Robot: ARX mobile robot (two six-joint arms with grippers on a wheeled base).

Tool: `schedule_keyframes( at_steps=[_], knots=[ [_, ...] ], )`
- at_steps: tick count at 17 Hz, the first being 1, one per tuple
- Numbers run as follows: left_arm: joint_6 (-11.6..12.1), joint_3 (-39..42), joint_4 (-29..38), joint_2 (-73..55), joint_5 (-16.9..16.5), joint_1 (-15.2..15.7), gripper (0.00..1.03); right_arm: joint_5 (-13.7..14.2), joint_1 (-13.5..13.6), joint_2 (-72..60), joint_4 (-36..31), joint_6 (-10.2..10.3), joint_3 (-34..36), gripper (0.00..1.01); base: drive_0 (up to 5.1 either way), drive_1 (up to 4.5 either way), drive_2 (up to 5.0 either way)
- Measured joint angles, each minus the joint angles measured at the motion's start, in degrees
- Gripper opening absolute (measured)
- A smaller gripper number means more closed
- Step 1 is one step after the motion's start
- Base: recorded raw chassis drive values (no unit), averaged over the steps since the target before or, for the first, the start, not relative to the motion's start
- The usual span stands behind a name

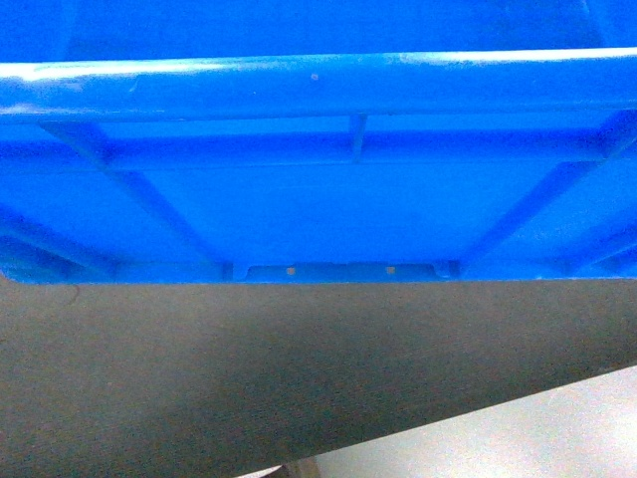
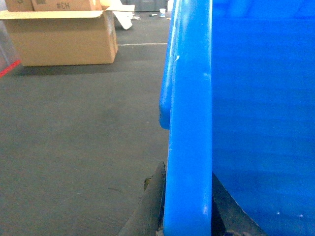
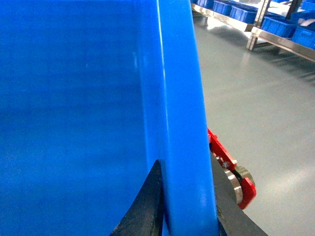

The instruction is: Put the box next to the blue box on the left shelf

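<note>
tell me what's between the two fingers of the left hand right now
The rim of the blue box sits between the left hand's dark fingers, one on each side of the wall; the left wrist view shows it.

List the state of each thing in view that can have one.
Blue crate: open-topped, held up off the floor by its rim on both sides.
Left gripper: shut on the crate's rim.
Right gripper: shut on the crate's rim.
Cardboard box: on the floor, flaps open.
</note>
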State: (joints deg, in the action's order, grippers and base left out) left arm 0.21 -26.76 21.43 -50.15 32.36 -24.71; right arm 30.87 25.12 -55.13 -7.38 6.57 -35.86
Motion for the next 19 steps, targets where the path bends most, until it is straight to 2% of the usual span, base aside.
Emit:
schedule_keyframes(
  at_steps=[19],
  knots=[
    [0.1,0.0,0.1,-0.1,0.0,0.0,0.11,0.2,0.0,0.0,0.0,-0.1,0.0,0.12,-1.5,-1.50,-1.5]
  ],
)
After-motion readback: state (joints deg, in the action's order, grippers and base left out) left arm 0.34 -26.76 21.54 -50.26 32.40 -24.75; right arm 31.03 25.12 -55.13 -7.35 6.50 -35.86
